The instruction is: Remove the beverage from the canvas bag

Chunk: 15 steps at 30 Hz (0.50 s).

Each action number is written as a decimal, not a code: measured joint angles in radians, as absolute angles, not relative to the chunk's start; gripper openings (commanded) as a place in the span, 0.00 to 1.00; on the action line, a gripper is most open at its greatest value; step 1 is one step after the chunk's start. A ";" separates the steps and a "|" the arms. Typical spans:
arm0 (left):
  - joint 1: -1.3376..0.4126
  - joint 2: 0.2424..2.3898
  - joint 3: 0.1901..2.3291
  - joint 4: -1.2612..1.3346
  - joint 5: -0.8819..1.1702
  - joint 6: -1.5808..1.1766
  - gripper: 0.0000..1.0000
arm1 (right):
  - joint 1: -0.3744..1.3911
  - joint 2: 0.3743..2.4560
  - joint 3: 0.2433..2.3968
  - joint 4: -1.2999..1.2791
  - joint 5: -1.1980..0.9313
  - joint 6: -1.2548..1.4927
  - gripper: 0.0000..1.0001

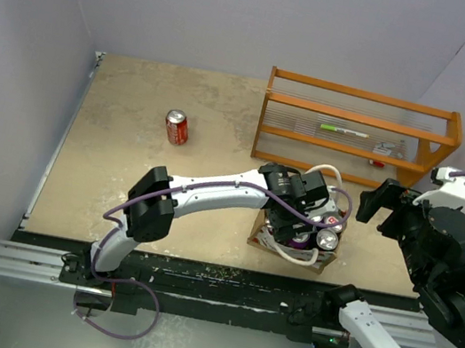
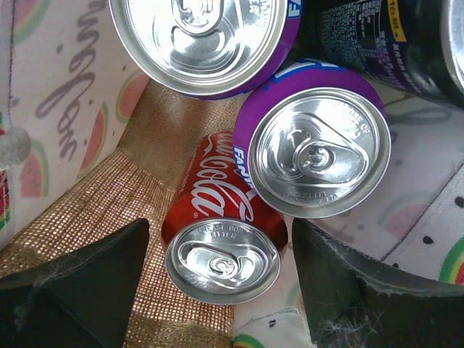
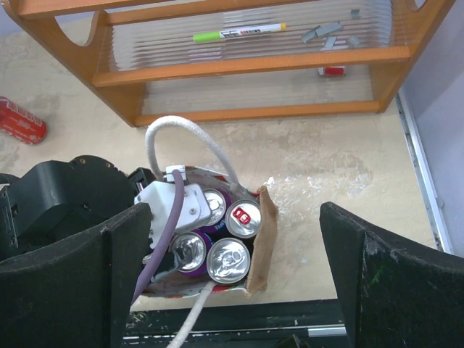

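The canvas bag [image 1: 326,260] stands near the table's front edge, its tan side [image 3: 262,239] and white loop handle [image 3: 181,130] showing in the right wrist view. It holds several upright cans. My left gripper [image 1: 297,217] reaches down into the bag. In the left wrist view it [image 2: 221,290] is open, with one finger on each side of a red Coca-Cola can [image 2: 221,257], close to it with a small gap showing. Purple Fanta cans [image 2: 315,148] stand beside it. My right gripper [image 1: 379,203] is open and empty, above and to the right of the bag.
Another red can [image 1: 176,126] stands on the table at the back left. An orange wooden rack [image 1: 358,128] stands just behind the bag, with a green marker [image 3: 239,32] and small bits on its shelves. A purple wall runs along the right.
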State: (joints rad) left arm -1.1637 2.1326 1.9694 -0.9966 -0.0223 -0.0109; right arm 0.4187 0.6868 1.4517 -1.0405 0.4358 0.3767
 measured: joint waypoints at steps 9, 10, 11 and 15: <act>-1.158 2.173 1.969 -0.995 -0.019 -0.027 0.84 | 0.419 0.696 1.452 -1.031 0.436 0.334 1.00; -1.158 2.177 1.969 -0.995 -0.017 -0.031 0.83 | 0.419 0.697 1.451 -1.029 0.436 0.330 1.00; -1.157 2.179 1.969 -0.996 -0.014 -0.033 0.83 | 0.419 0.698 1.451 -1.028 0.436 0.327 1.00; -1.157 2.183 1.969 -0.999 -0.010 -0.033 0.80 | 0.419 0.699 1.450 -1.020 0.436 0.318 1.00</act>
